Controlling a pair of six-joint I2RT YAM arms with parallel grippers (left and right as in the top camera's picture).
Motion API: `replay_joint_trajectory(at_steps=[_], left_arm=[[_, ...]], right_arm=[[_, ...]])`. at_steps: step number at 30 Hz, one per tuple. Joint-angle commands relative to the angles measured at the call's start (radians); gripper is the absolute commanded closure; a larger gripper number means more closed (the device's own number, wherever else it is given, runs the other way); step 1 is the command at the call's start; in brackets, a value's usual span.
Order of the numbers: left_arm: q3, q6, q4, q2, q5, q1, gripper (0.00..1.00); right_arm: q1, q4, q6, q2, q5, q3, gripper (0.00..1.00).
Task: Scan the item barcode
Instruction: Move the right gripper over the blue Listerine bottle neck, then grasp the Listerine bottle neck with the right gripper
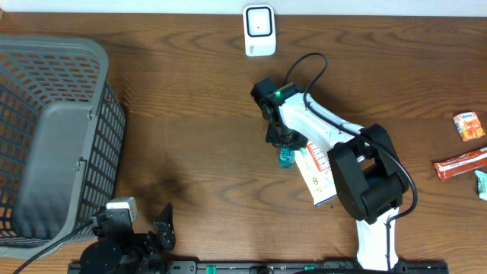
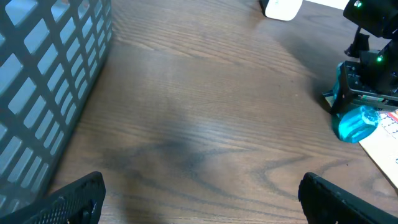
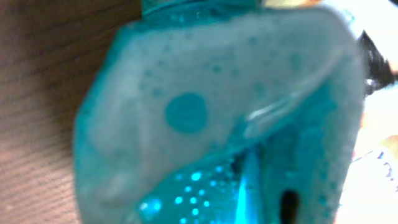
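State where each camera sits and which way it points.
Overhead: above the table, looking straight down; left arm, right arm, basket, scanner show.
Left wrist: low beside the basket, facing across the table; open left pincer edges frame.
Right wrist: against the teal bottle; no fingers discernible.
Shared: overhead and left wrist show teal bottle and right pincer.

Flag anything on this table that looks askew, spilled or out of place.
Nothing spilled or damaged shows. One oddity: a printed carton lies at a slant, partly under the right arm, beside the teal item at the right end effector. Loose snack packets sit at the far right.
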Motion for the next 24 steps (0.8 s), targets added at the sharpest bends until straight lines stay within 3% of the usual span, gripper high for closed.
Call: replay_joint_trajectory(at_steps=[1,6,9,16,24], left_arm=[[0.003,0.016,0.0,0.0,-0.002,-0.004,0.01],[0.003,0.016,0.0,0.0,-0.002,-0.004,0.01],[0.003,0.016,0.0,0.0,-0.002,-0.004,0.01],[0.003,0.016,0.0,0.0,-0.002,-0.004,0.01],[0.003,0.016,0.0,0.0,-0.002,-0.004,0.01]], right_arm=[[-0.002,-0.004,0.238,-0.045,0.008,0.04,0.82],[0.0,0.006,0.616,-0.045,0.01,0.041,0.8],[0.0,0.058,0.724,-0.045,0.01,0.041,0.76],[-0.001,0.23,0.751,-0.045,0.01,0.041,0.74],[0.011,0.29,0.751,-0.045,0.017,0.041,0.69]])
